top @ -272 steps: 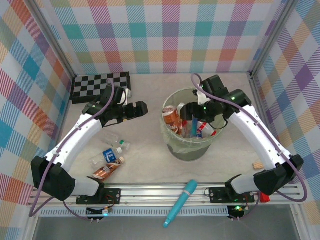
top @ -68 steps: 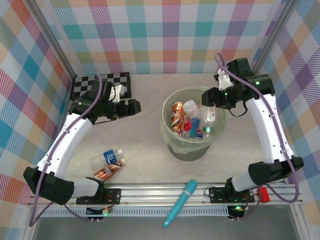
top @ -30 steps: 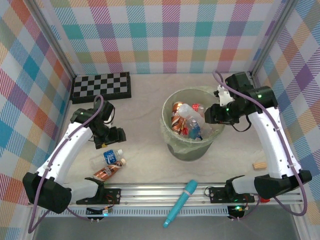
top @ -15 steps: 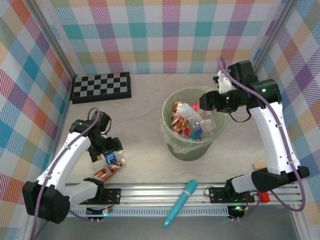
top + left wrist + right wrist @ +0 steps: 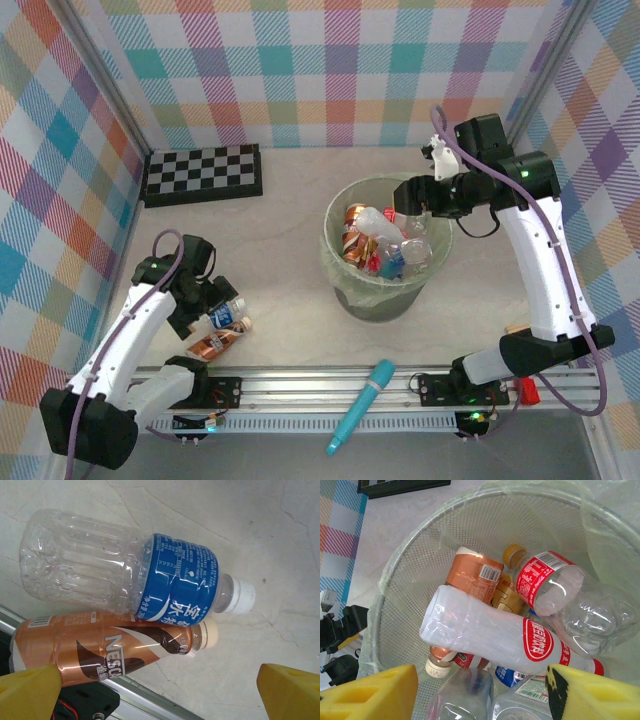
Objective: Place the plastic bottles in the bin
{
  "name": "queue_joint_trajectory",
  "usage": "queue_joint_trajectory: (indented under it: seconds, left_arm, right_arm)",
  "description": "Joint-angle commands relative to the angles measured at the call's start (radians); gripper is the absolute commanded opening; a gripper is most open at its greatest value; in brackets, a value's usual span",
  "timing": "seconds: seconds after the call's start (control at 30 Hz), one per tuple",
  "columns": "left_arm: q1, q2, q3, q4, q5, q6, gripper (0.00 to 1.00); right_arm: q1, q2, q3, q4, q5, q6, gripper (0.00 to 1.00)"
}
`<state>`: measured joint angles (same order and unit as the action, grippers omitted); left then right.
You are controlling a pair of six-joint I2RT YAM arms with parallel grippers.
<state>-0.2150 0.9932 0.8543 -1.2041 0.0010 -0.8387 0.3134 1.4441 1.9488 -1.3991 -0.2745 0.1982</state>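
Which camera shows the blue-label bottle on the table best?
The left wrist view: the blue-label bottle lies whole and close, cap and lettering clear. The top external view shows it tiny, a blue patch.

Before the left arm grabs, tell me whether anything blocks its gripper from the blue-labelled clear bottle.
Nothing visible does. The left gripper hangs open above the blue-labelled clear plastic bottle; an orange-brown-labelled bottle lies against it.

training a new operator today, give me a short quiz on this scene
1. How many bottles lie on the table outside the bin?
2. True or false: the left gripper hangs open over the blue-label bottle and the Nescafé bottle.
3. The right gripper is above: A the checkerboard, B the bin, C the teal tube?
Key: 1 two; 2 true; 3 B.
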Motion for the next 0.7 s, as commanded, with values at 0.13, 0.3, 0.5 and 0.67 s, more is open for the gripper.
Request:
queue_joint_trajectory:
  seconds: [0.13, 0.3, 0.5, 0.67]
  left_arm:
    - [0.039, 0.034, -0.084, 0.104, -0.019, -0.086, 1.00]
    - [0.038, 0.056, -0.140, 0.207, -0.001, -0.140, 1.00]
    - [0.040, 0.167, -0.147, 0.359, 0.019, -0.137, 1.00]
    - [0.040, 0.291, -0.109, 0.482, 0.027, -0.110, 1.00]
  right_arm:
    - [-0.015, 0.006, 0.011, -0.014, -0.020, -0.044, 0.68]
    - [-0.020, 0.001, 0.012, -0.029, -0.015, -0.051, 0.68]
    - [-0.023, -0.002, 0.012, -0.037, -0.015, -0.049, 0.68]
    - [-0.022, -0.011, 0.006, -0.042, -0.011, -0.048, 0.68]
